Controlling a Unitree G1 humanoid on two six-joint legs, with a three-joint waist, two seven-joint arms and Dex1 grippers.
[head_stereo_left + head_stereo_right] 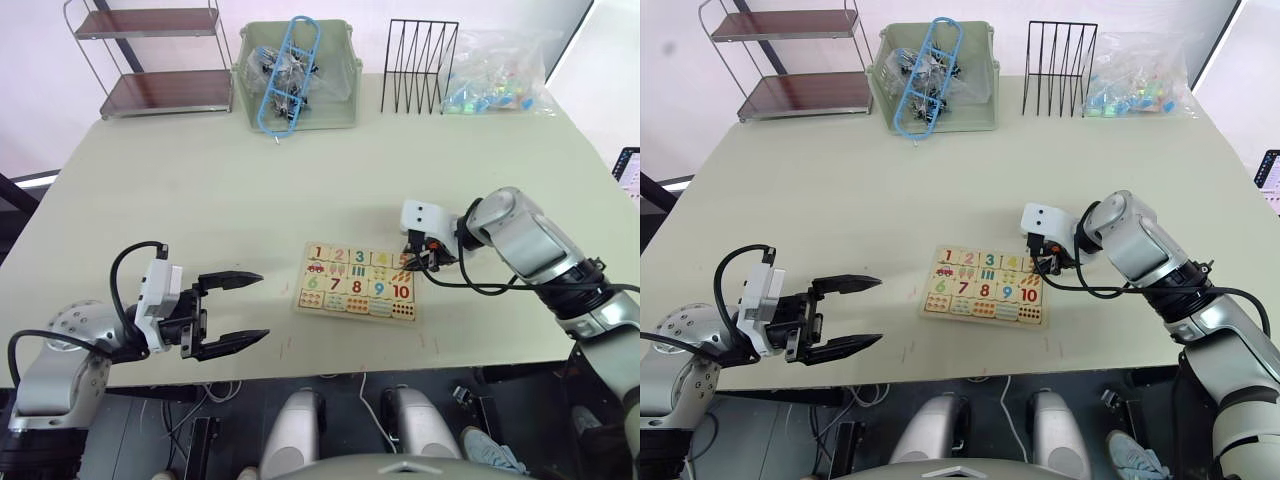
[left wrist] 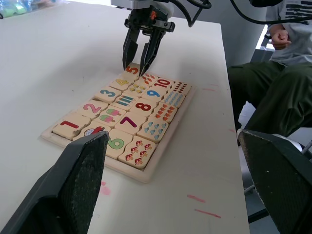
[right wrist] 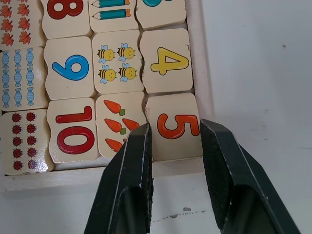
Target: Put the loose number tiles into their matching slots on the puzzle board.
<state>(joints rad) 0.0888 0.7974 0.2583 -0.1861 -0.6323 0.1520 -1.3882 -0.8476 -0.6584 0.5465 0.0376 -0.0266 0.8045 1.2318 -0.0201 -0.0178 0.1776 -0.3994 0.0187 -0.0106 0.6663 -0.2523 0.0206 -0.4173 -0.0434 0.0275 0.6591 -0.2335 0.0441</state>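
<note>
The puzzle board (image 3: 196, 48) lies flat near the table's front edge, right of centre. Its top row holds tiles 1 (image 1: 318, 252), 2 (image 1: 339, 255), 3 (image 1: 360, 257) and 4 (image 3: 168, 61), all lying in slots. My right gripper (image 3: 175, 126) stands at the board's top right corner. Its fingers press both sides of the orange 5 tile (image 3: 176, 126), which sits level in the corner slot. My left gripper (image 1: 262, 306) hovers wide open and empty to the left of the board, pointing at it.
A green bin (image 1: 297, 75) with a blue frame, a black wire rack (image 1: 420, 65), a clear bag of toys (image 1: 500, 75) and a two-tier shelf (image 1: 160, 60) line the far edge. A seated person (image 2: 273, 73) is beyond the table's front edge, toward the right.
</note>
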